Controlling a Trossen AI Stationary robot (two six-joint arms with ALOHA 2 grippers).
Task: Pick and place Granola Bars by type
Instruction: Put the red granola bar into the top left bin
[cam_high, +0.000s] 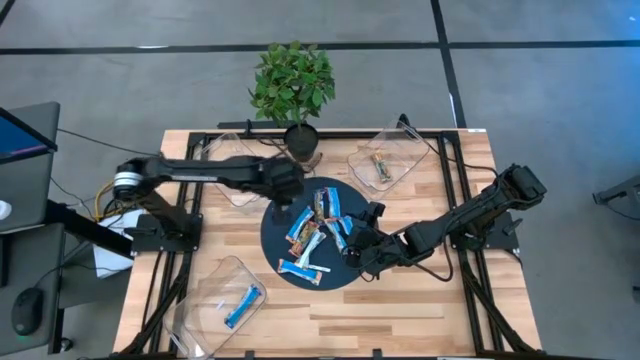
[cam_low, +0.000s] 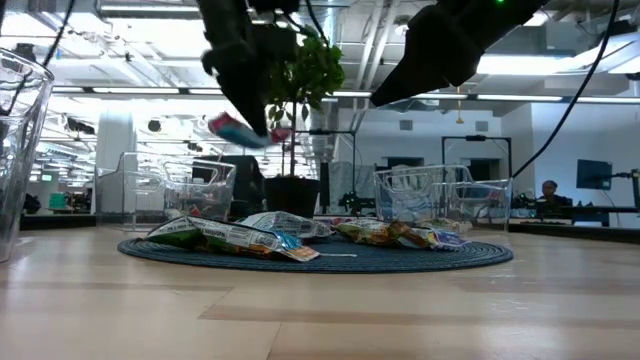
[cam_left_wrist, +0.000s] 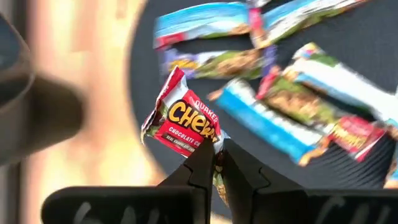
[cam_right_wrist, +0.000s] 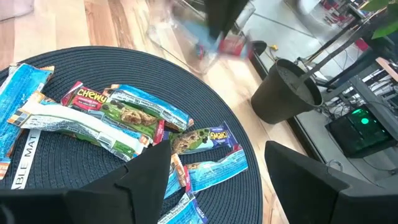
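Several wrapped granola bars (cam_high: 315, 235), mostly blue-and-white, lie flat in a loose heap on a dark round mat (cam_high: 285, 262); the right wrist view (cam_right_wrist: 124, 115) and the low view (cam_low: 230, 235) show them too. My left gripper (cam_left_wrist: 217, 155) hangs over the mat's far left edge (cam_high: 285, 190), shut on a red-wrapped bar (cam_left_wrist: 183, 121). My right gripper (cam_right_wrist: 217, 155) is open and hovers over the mat's right part (cam_high: 362, 240), touching nothing. My left gripper pinches the red bar near its middle between its two fingertips, coming from above. The rest of the bar sticks out on both sides of the fingertips. It is lifted clear of the mat, tilted in the air (cam_low: 240, 130).
Three clear bins stand around the mat: far left (cam_high: 235, 165), far right (cam_high: 385, 160) with a brownish bar inside, and near left (cam_high: 225, 300) with a blue bar inside. A potted plant (cam_high: 295, 90) stands at the table's far edge. Bare wood lies near and right.
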